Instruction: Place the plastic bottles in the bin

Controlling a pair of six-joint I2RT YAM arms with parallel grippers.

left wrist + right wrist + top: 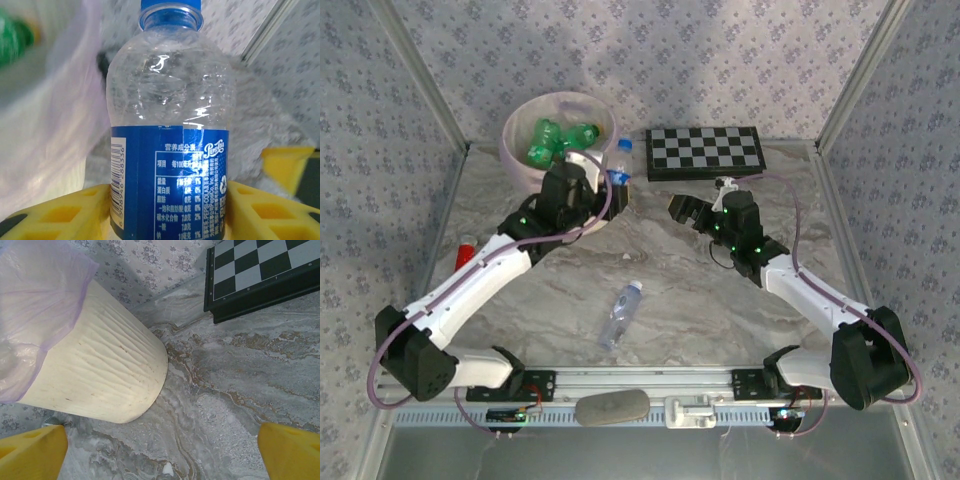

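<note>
Currently left gripper (167, 212) pinches a clear blue-label bottle (170, 125) between its yellow fingers (65, 215), held just beside the right rim of the bin (517, 160); green bottles (556, 138) lie inside the bin; second clear bottle (620, 313) lies on the table (720, 290), mid-front; right gripper (682, 208) spread wide, holding nothing, near the chessboard (705, 150).

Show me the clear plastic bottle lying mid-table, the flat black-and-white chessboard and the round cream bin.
Lying clear plastic bottle (620, 316): top view, mid-body.
Flat black-and-white chessboard (705, 150): top view, board centre.
Round cream bin (100, 367): right wrist view, side wall.
</note>
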